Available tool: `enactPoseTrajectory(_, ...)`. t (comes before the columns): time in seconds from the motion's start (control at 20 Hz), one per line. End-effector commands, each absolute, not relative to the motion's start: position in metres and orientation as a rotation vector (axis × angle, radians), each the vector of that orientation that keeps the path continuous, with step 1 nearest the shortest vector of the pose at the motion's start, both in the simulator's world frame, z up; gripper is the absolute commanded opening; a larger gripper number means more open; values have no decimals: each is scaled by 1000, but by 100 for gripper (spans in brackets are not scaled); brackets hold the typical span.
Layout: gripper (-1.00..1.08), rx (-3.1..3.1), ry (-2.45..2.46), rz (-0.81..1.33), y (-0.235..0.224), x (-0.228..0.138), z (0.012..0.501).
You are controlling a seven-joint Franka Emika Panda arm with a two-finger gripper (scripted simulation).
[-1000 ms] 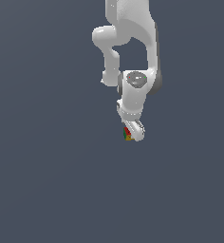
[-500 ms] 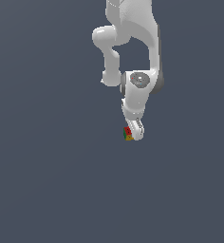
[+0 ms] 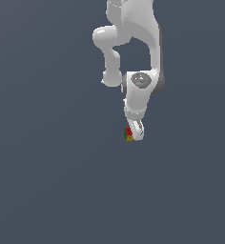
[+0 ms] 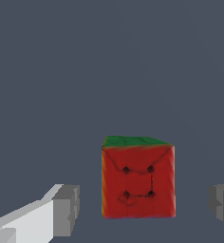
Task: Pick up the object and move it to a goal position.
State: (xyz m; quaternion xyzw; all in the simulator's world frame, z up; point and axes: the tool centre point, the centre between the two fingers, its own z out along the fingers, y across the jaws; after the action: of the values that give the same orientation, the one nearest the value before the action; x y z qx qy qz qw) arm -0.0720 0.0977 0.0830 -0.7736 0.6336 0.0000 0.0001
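The object [image 4: 138, 182] is a small cube with a red face showing four dark dots and a green face on top. In the wrist view it sits between my two grey fingertips [image 4: 66, 210], with a clear gap on each side. My gripper [image 4: 144, 211] is open around it without touching it. In the exterior view the cube [image 3: 128, 134] shows red, green and yellow-orange at the tip of the white gripper [image 3: 135, 133], which hangs down from the arm and partly covers it.
The white arm [image 3: 133, 57] comes down from the top of the exterior view. A plain dark grey-blue surface [image 3: 47, 181] fills everything else in both views.
The wrist and hand have shifted slightly toward the exterior view's right and stand more upright over the cube. The cube has stayed where it was.
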Motion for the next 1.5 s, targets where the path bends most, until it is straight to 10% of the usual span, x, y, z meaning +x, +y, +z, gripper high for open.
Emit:
enactPoseTrajectory(0.0, 100, -2430, 1991, 0, 98, -72, 80)
enactPoseTrajectory(0.75, 100, -2426, 1996, 0, 98, -73, 33)
enactPoseTrajectory(0.8, -100, -2426, 1996, 0, 98, -73, 33)
enactPoseTrajectory(1.45, -100, -2425, 1996, -1, 99, -71, 36)
